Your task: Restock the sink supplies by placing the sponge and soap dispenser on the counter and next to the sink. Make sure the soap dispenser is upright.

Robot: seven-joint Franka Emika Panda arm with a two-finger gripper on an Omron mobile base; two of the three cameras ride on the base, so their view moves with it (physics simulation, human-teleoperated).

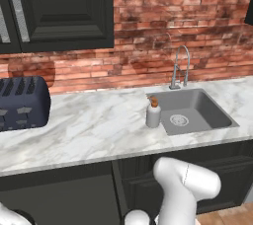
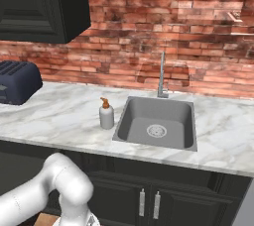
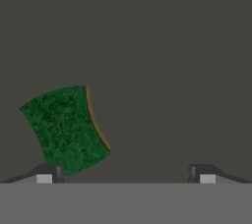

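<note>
Green scouring face up, yellow layer showing along one edge: the sponge [image 3: 66, 128] lies flat on a plain dark grey surface in my hand view, off to the left and just beyond the left fingertip [image 3: 49, 174]. End effector [image 3: 125, 174] is spread wide, fingers well apart, holding nothing; the sponge sits outside the gap, not between the fingers. I judge it light, soft and compressible, unlikely to slip. I would shift over it and pinch across the two long sides, closing gently so it does not buckle. Soap dispenser [image 1: 153, 112] stands upright on the marble worktop [image 1: 94, 130], just beside the left rim of the sink [image 1: 197, 108], faucet [image 1: 179, 68] behind. Dark toaster [image 1: 22, 103] sits far left.
</note>
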